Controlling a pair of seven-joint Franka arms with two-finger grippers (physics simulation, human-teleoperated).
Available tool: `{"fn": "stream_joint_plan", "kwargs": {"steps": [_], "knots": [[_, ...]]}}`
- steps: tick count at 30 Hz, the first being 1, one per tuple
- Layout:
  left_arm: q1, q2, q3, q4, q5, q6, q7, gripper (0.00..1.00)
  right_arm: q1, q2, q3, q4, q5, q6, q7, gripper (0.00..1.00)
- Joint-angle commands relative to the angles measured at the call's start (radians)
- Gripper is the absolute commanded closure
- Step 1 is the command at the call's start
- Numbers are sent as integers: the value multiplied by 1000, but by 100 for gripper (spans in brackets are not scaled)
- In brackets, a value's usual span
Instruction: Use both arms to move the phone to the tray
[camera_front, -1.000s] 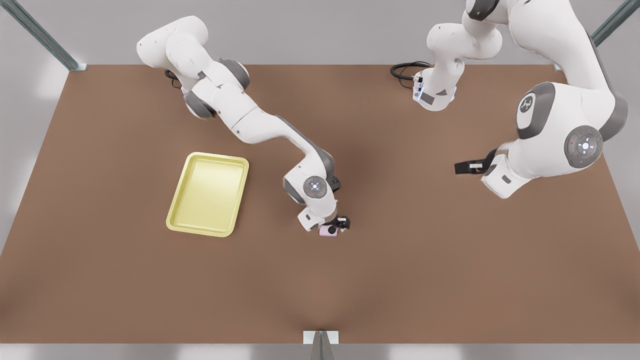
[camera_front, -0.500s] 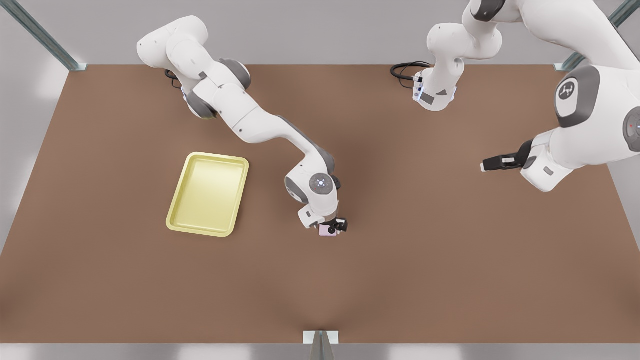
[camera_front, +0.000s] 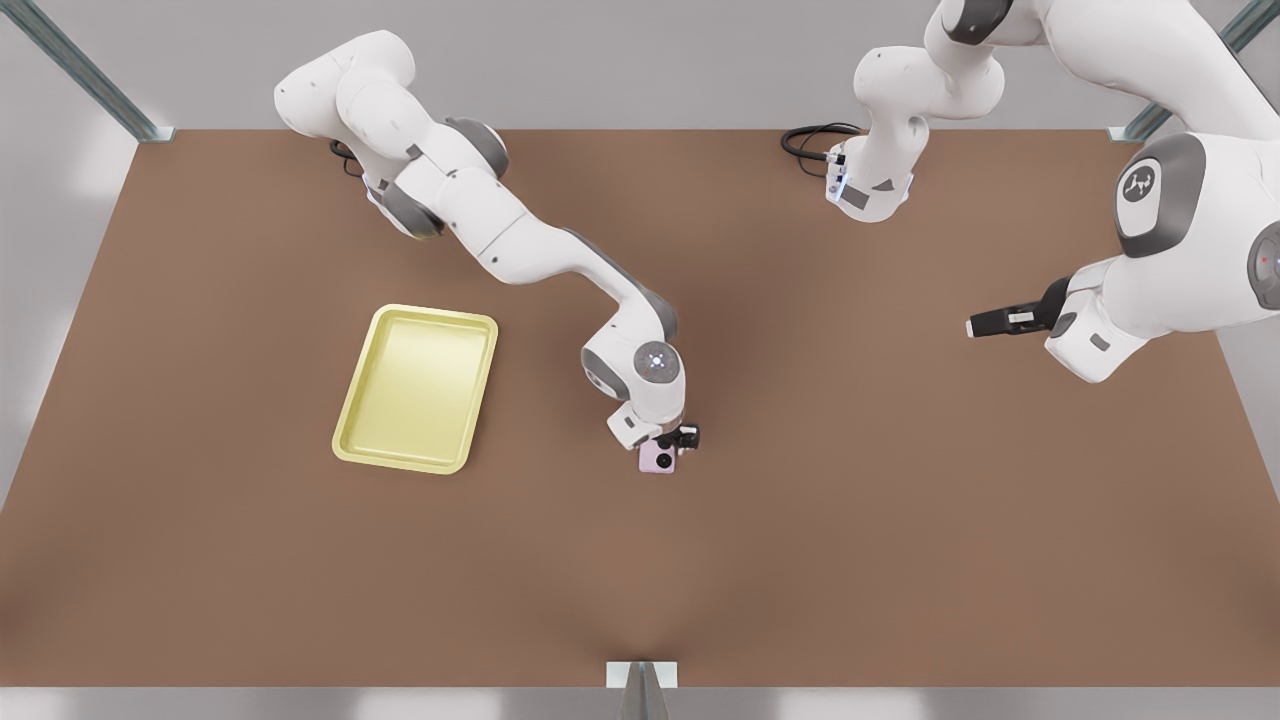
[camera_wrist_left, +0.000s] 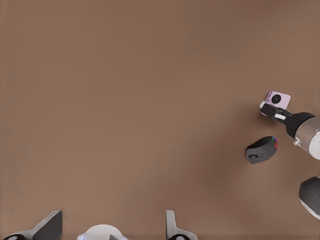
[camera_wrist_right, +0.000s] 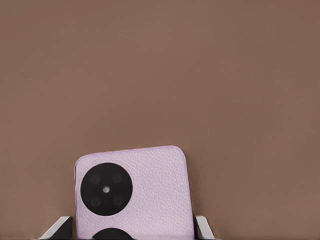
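Note:
The lilac phone (camera_front: 657, 459) lies flat on the brown table near its middle, camera circles facing up. My right gripper (camera_front: 672, 448) hangs right over it. In the right wrist view the phone (camera_wrist_right: 132, 195) sits between the two fingertips (camera_wrist_right: 62, 227), which stand apart on either side of it, the slab slightly skewed to them. The pale yellow tray (camera_front: 350, 425) lies to the front view's left of the phone. My left gripper (camera_front: 975, 325) waits open above the table at the front view's right; its wrist view shows the phone (camera_wrist_left: 278, 98) far off.
A black computer mouse (camera_wrist_left: 261, 150) with rainbow lights lies on the table close to the phone, beside the right arm. A black cable (camera_front: 805, 140) coils by the arm base at the table's far edge. Bare table lies between phone and tray.
The left arm has drawn back toward the front view's right. The right arm's wrist has turned and shifted slightly over the phone, so more of the phone shows.

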Motion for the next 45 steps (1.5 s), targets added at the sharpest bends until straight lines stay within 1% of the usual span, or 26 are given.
{"fn": "stream_joint_plan", "kwargs": {"steps": [1,2,3,9,11,13,14,15,18,19,21,22,23,26,28,29,30,31,34,36,37,38,39,41,43,45], "knots": [[0,-1,0,0,1,-3,-5,0,0,1,1,1,0,6,-139,15],[0,-1,0,0,1,-4,-5,0,0,1,1,1,0,7,-139,19],[0,-2,0,0,1,-3,-5,0,0,1,1,1,0,7,-141,21],[0,-1,0,2,1,-3,-3,0,-1,-13,1,9,0,-19,-141,21],[0,1,0,2,1,-3,-3,0,-18,-74,-1,12,4,-88,-171,20],[0,1,0,2,1,-3,-3,0,-87,-144,7,6,11,-134,-242,18],[0,1,0,0,1,-3,-3,0,-142,-200,10,-37,10,-158,-326,18],[0,1,0,2,1,-3,-5,0,-214,-276,10,-132,61,-172,-451,18],[0,1,0,2,1,-3,-3,0,-441,-537,10,-500,90,-96,-811,18],[0,2,0,2,1,-3,-3,0,-520,-598,10,-583,92,-79,-956,18],[0,4,-1,2,1,-3,-3,0,-676,-660,10,-637,141,-89,-1307,18],[0,5,0,2,1,-3,-3,0,-722,-723,10,-704,141,-94,-1407,18],[0,5,-1,2,1,-3,-3,0,-753,-845,10,-867,145,-77,-1412,18],[0,4,-1,5,1,-3,-5,0,-735,-1033,10,-1112,250,-45,-1412,18],[0,2,-1,5,1,-4,-5,0,-676,-1063,18,-1143,256,-53,-1397,18],[0,2,-1,5,2,-4,-5,0,-676,-1068,18,-1178,303,-40,-1397,18],[0,2,-1,5,1,-4,-5,0,-676,-1068,18,-1197,307,-40,-1397,15],[0,4,-1,5,1,-3,-5,0,-679,-1057,18,-1208,307,-22,-1397,0],[0,5,-1,4,2,-4,-3,0,-684,-1045,16,-1203,308,-22,-1397,0],[-2,5,-1,5,2,-3,-3,0,-690,-1001,10,-1070,305,-40,-1394,0],[0,5,-1,5,2,-3,-3,0,-698,-993,7,-996,300,-46,-1328,0],[0,5,-1,5,2,-3,-2,0,-705,-994,1,-915,297,-114,-1293,0],[0,5,-1,5,2,-3,-3,0,-712,-994,-10,-821,297,-242,-1268,0],[-2,8,-3,13,4,-1,7,0,-696,-996,-14,-676,248,-460,-1047,0],[-2,14,-3,30,34,2,10,0,-702,-964,-17,-579,256,-523,-1009,0],[-9,16,-12,30,86,5,10,0,-705,-875,-19,-456,250,-545,-1015,0]]}}
